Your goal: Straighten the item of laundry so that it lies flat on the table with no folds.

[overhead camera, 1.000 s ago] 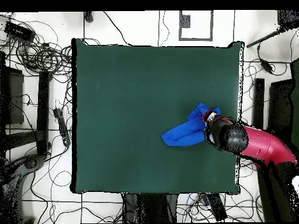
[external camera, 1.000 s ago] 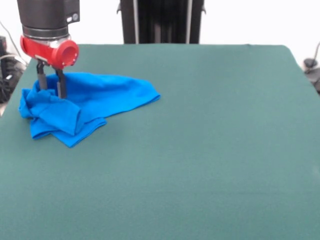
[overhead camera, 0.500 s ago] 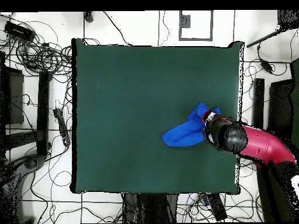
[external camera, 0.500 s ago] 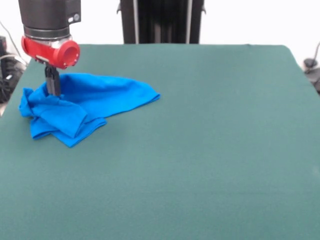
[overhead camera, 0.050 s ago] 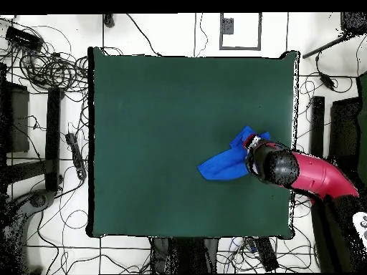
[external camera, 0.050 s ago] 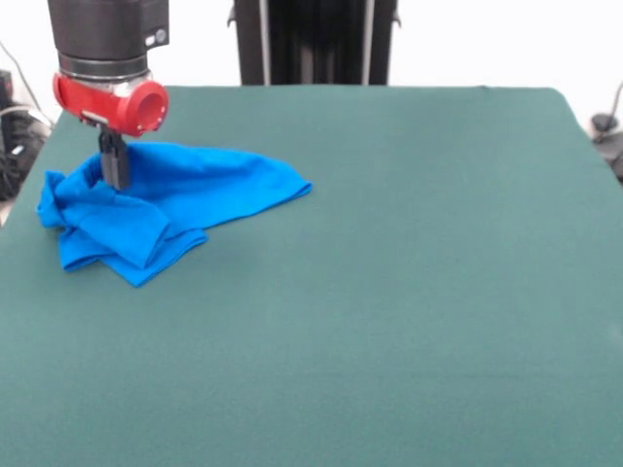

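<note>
A small bright blue T-shirt point(external camera, 0.050 s ago: 161, 199) lies crumpled on the dark green tabletop point(external camera, 0.050 s ago: 389, 292), bunched up near one side edge and toward the robot's end of it, with most of the felt surface bare around it. From the front, the cloth is heaped in overlapping folds at its left part, where a doubled-over flap ends in a pointed corner facing the camera, while a smoother, flatter lobe stretches out to the right and tapers to a rounded tip. No print or lettering shows on the visible side. The red and black arm comes down over the heaped end, and its claw point(external camera, 0.050 s ago: 114, 167) has its dark fingers pressed together on a ridge of the blue fabric, pinching it at the top of the pile. The red collar point(external camera, 0.050 s ago: 115, 102) of the wrist sits just above the cloth. From overhead, the T-shirt point(overhead camera, 0.050 s ago: 226, 161) shows as a blue wedge pointing toward the middle of the tabletop point(overhead camera, 0.050 s ago: 165, 129), and the arm's round black head point(overhead camera, 0.050 s ago: 272, 163) covers its other end, so the claw itself is hidden there.
</note>
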You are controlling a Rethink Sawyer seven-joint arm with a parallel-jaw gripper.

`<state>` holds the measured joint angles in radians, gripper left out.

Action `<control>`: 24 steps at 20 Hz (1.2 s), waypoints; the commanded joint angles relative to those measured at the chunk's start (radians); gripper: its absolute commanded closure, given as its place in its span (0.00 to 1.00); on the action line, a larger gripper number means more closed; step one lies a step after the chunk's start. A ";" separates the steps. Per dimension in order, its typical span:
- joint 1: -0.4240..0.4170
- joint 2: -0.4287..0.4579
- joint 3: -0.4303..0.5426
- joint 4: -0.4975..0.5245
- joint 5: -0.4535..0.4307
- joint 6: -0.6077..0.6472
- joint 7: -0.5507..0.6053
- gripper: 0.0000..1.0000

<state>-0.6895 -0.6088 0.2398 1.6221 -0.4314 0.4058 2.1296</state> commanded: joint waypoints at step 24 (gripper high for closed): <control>0.021 0.116 0.055 -0.010 -0.052 -0.001 -0.070 0.00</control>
<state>-0.6761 -0.5628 0.2398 1.6142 -0.4314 0.4013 2.1296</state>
